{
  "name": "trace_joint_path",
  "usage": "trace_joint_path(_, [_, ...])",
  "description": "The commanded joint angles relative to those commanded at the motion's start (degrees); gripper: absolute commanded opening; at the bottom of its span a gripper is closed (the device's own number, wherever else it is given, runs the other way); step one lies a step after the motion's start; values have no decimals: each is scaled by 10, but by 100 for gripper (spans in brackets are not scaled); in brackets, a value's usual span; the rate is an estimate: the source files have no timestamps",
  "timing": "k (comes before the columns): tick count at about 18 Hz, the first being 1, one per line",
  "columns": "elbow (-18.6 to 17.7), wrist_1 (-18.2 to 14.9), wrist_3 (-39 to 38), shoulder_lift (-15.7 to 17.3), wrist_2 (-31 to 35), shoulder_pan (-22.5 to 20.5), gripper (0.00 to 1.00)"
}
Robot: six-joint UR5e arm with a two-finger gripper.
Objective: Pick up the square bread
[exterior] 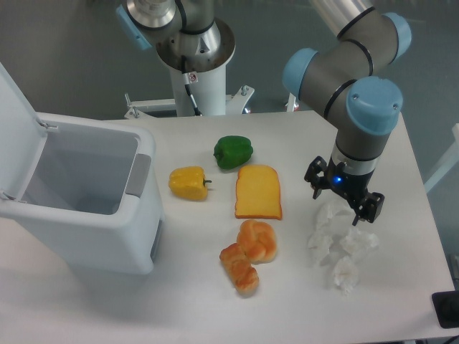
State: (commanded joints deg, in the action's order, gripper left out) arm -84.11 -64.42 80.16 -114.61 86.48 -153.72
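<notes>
The square bread [258, 192] lies flat in the middle of the table, a yellow-orange slice with a darker crust edge. My gripper [336, 206] hangs to its right, about a hand's width away, above crumpled white paper. Its two black fingers stand apart with nothing between them, so it is open. It does not touch the bread.
A green pepper [233, 151] and a yellow pepper [188, 182] lie just behind and left of the bread. A round bun [258, 241] and a small brown roll [239, 268] sit in front of it. Crumpled paper [341, 247] lies at right. An open white bin [82, 192] fills the left.
</notes>
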Motion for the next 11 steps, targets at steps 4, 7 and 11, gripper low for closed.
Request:
trace_joint_path(4, [0, 1, -3, 2, -1, 0, 100])
trace_joint_path(7, [-6, 2, -4, 3, -5, 0, 100])
trace_joint_path(11, [-37, 3, -21, 12, -9, 1, 100])
